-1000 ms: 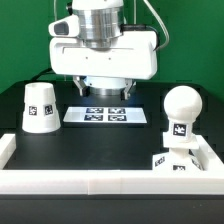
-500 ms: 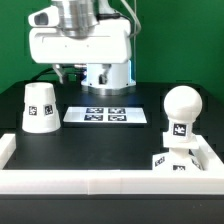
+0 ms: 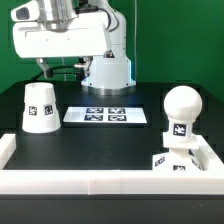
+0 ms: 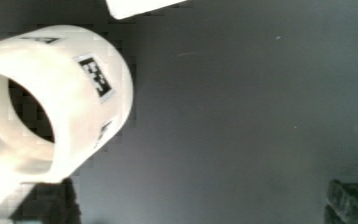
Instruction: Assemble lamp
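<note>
The white cone shade (image 3: 40, 107) stands on the black table at the exterior view's left. It fills one side of the wrist view (image 4: 60, 100), seen from above with its open top. The round bulb (image 3: 181, 111) stands upright on the square base (image 3: 172, 163) at the exterior view's right, in the corner of the white rim. My gripper (image 3: 62, 72) hangs above and a little behind the shade, not touching it. In the wrist view the gripper (image 4: 197, 205) is open and empty, with its dark fingertips (image 4: 48, 205) wide apart over bare table beside the shade.
The marker board (image 3: 106, 115) lies flat on the table between the shade and the bulb; its corner shows in the wrist view (image 4: 149, 6). A low white wall (image 3: 100, 183) borders the table's front and sides. The arm's base (image 3: 108, 70) stands behind.
The arm has swung from over the marker board toward the exterior view's left, now above the shade. Shade, bulb and base have not moved.
</note>
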`<state>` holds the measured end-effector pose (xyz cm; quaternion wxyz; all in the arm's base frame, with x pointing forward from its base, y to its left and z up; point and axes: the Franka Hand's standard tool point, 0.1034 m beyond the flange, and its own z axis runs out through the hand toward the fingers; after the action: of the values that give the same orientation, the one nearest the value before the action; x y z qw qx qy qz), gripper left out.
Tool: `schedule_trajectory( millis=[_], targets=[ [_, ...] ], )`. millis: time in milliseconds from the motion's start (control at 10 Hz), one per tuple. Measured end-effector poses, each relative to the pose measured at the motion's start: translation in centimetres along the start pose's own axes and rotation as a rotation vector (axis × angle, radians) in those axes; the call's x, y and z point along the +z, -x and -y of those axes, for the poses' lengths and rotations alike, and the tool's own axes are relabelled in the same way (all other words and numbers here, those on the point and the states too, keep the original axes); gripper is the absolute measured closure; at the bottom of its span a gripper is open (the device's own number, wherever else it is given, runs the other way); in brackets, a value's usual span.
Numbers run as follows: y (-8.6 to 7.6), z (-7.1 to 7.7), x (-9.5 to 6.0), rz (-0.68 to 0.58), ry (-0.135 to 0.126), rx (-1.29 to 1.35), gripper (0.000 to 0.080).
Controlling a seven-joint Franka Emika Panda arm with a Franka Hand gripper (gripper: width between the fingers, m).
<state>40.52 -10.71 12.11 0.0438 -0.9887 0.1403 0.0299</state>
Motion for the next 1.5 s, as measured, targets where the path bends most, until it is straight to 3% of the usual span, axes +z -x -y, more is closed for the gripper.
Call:
schedule_trajectory(
  millis=[200, 300, 500, 800, 1400, 1500],
  targets=[
    [-0.1, -0.1, 0.1, -0.004, 0.008, -0.016, 0.0101],
    [-0.1, -0.7, 0.1, -0.017, 0.033, -0.056, 0.0101],
    [0.4, -2.4, 0.1, -0.048, 0.047, -0.107, 0.0101],
    [1.5, -4.1, 2.3, -0.033, 0.049, -0.131, 0.0101],
    [2.0, -4.0, 4.0, -0.004, 0.067, -0.144, 0.0101],
    [1.9, -3.9, 4.0, -0.005, 0.067, -0.148, 0.0220]
  ],
)
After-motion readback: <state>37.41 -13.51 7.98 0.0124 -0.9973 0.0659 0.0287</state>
